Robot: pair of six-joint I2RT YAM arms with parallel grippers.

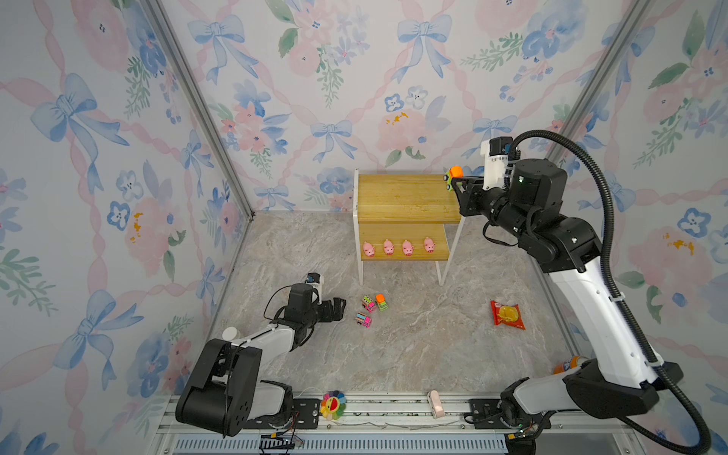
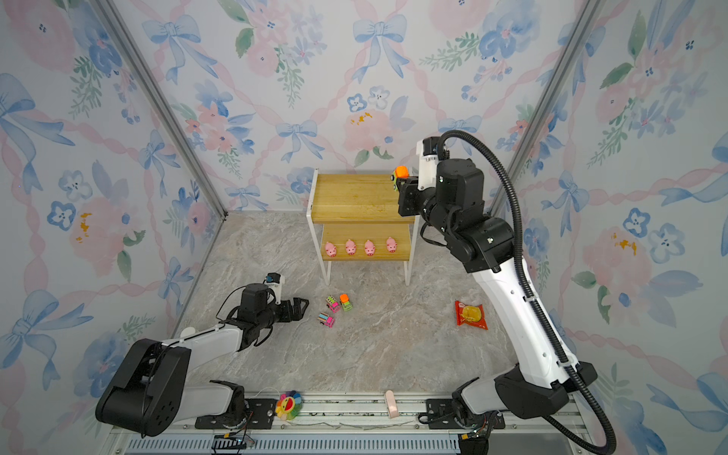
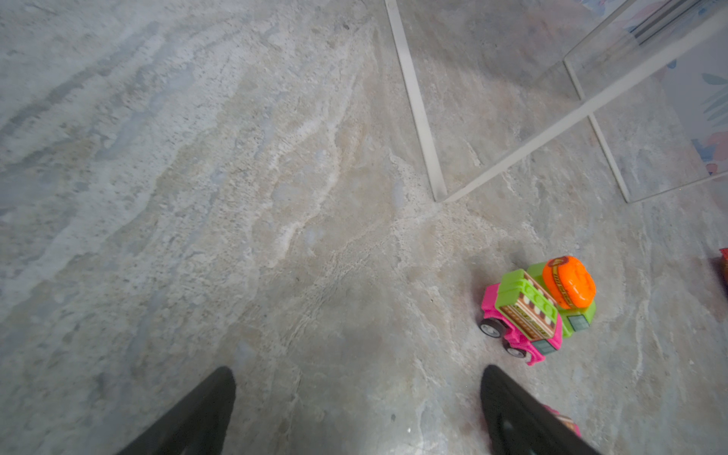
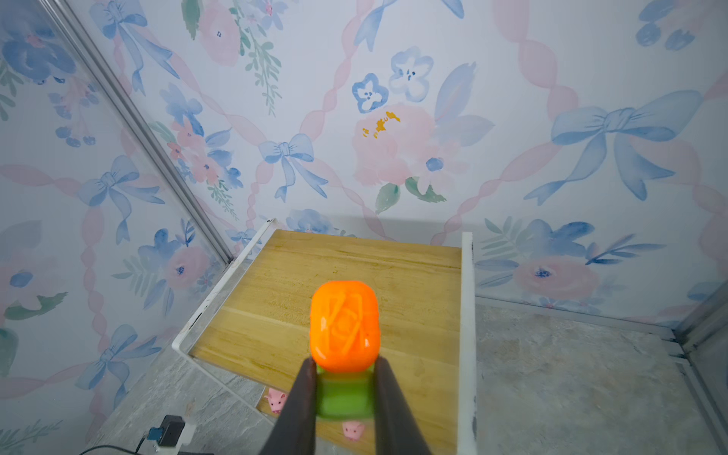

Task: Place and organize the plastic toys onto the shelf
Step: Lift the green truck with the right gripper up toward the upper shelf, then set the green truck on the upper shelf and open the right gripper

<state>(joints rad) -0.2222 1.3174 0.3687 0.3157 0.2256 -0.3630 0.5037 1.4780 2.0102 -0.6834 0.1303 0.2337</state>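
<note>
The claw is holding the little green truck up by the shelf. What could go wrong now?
The right claw holds the green truck near the top board's right edge, so it might drop off the side if let go there. It has wheels, so it could roll off the board. A tumbling truck might also knock the pigs lined up on the lower board.
</note>
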